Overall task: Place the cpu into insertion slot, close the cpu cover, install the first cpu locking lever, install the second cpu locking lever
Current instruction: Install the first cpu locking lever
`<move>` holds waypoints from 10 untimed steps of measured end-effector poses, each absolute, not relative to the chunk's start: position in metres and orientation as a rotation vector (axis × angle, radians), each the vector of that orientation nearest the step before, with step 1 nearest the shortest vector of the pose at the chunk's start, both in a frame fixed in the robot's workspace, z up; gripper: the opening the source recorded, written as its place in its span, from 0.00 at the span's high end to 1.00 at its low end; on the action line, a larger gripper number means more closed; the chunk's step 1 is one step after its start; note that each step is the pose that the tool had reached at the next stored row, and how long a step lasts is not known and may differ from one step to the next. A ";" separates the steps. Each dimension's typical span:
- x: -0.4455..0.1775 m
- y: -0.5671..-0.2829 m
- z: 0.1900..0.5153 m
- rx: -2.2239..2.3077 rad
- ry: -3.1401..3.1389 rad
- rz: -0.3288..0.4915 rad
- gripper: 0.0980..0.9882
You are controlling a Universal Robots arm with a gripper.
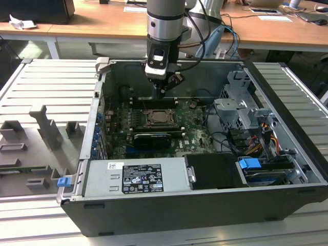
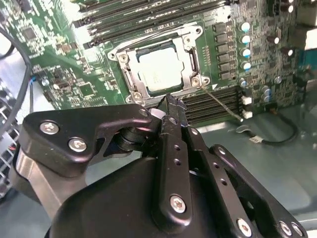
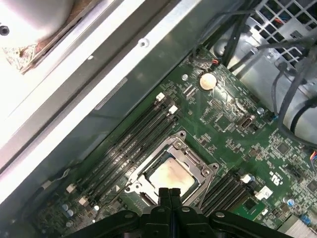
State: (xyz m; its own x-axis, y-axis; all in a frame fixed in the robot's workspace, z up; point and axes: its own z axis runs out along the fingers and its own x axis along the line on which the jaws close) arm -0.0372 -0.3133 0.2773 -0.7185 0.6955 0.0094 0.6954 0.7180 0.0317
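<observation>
The cpu lies flat in the insertion slot on the green board, its pale metal face showing. The silver cpu cover lies down around it as a frame. A thin wire lever slants out from one corner of the socket. My gripper hangs just above and behind the socket inside the case, with its fingers pressed together and nothing between them. In the first wrist view the cpu and cover sit right beyond the fingertips. The exterior view shows the cpu mid-board.
Black memory slots flank the socket on two sides. The grey power supply fills the front of the case, and a drive cage with cables stands at the exterior view's right. Case walls enclose the board.
</observation>
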 end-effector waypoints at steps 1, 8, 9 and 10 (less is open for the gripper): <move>-0.037 -0.313 0.277 1.155 2.918 0.052 0.99; -0.037 -0.313 0.277 0.982 2.983 0.052 0.99; -0.037 -0.313 0.277 0.963 2.989 0.052 0.99; -0.037 -0.313 0.277 0.949 2.994 0.052 0.99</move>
